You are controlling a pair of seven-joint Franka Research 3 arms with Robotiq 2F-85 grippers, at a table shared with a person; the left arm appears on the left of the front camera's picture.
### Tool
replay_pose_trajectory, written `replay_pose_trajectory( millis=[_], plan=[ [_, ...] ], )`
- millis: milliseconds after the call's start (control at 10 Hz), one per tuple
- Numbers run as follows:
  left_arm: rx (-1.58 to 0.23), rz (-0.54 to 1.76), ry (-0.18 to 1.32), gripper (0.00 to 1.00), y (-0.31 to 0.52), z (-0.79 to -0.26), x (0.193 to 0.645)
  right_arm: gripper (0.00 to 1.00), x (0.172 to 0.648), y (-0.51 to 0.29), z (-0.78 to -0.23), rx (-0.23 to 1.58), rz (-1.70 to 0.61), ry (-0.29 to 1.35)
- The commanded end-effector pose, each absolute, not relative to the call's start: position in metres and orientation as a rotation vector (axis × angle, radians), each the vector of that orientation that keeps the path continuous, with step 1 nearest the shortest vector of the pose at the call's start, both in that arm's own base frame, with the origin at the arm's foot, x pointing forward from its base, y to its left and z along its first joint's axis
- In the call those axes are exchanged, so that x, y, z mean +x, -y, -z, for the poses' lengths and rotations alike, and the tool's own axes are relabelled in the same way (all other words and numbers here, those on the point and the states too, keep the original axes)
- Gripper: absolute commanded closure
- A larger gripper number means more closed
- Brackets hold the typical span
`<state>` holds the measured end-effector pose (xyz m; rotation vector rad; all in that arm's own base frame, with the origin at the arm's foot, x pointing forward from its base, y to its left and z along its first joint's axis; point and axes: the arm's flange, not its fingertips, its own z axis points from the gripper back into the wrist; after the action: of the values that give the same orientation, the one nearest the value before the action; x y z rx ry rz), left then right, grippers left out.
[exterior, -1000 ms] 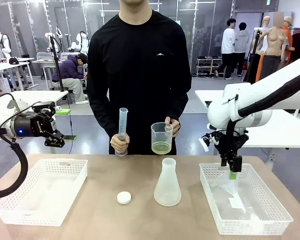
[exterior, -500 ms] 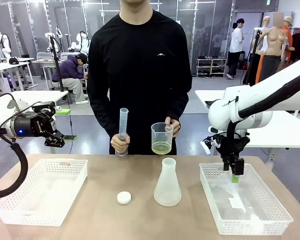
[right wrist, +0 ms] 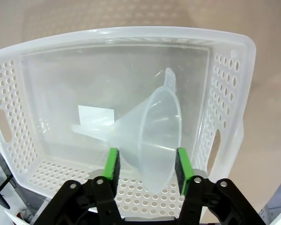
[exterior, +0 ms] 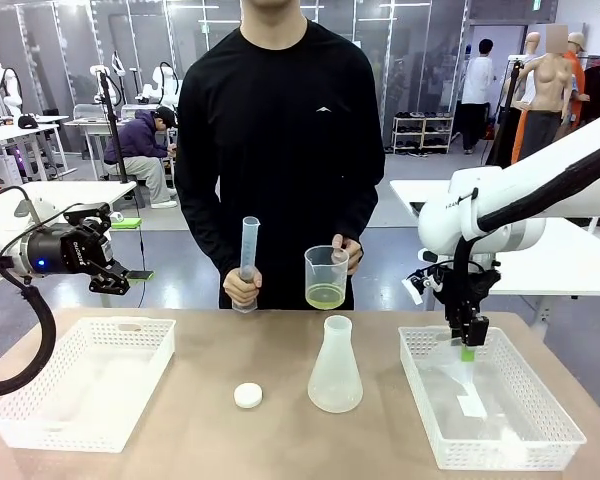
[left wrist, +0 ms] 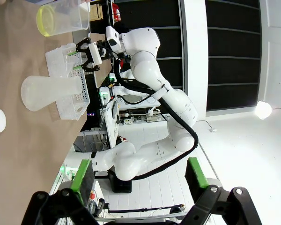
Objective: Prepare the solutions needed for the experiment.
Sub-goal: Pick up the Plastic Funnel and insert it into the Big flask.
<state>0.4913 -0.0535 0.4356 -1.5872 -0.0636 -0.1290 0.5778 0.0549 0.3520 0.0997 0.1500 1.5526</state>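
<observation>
right gripper (right wrist: 147,161) low in right basket (right wrist: 225,93); green pads (right wrist: 113,164) press both sides of clear funnel (right wrist: 150,126); left gripper (left wrist: 138,173) wide open, holds nothing, up in air near left basket (exterior: 80,380); yellow solutions (exterior: 325,296) sit low in beaker (exterior: 324,262); person's hand (exterior: 350,252) holds beaker above flask (exterior: 335,370) on table (exterior: 280,430)

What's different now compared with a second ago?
The right gripper closed its jaws on the clear funnel lying in the right basket. Unchanged: the left gripper open, hovering at the left; the person holding the cylinder and the beaker of yellow solution; the flask and cap on the table.
</observation>
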Motion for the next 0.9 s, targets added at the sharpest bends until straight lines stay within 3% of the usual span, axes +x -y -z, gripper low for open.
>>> replay_pose_trajectory(
  millis=[0,100,200,300,400,700,800],
  plan=[
    [-1.588,0.129,0.065,0.00,0.053,-0.436,0.491,0.73,0.595,-0.053,-0.359,0.126,-1.582,-0.192],
    [-1.588,0.129,0.065,0.00,0.053,-0.436,0.491,0.60,0.599,-0.052,-0.363,0.164,-1.595,-0.214],
    [-1.588,0.129,0.065,0.00,0.053,-0.436,0.491,0.92,0.602,-0.051,-0.365,0.191,-1.570,-0.240],
    [-1.588,0.129,0.065,0.00,0.053,-0.436,0.491,0.78,0.603,-0.049,-0.366,0.204,-1.567,-0.250],
    [-1.588,0.129,0.065,0.00,0.053,-0.436,0.491,1.00,0.605,-0.049,-0.368,0.225,-1.578,-0.267],
    [-1.588,0.129,0.065,0.00,0.053,-0.436,0.491,1.00,0.609,-0.044,-0.366,0.287,-1.590,-0.256],
    [-1.588,0.129,0.065,0.00,0.053,-0.436,0.491,1.00,0.607,-0.045,-0.371,0.233,-1.557,-0.287]
  ],
)
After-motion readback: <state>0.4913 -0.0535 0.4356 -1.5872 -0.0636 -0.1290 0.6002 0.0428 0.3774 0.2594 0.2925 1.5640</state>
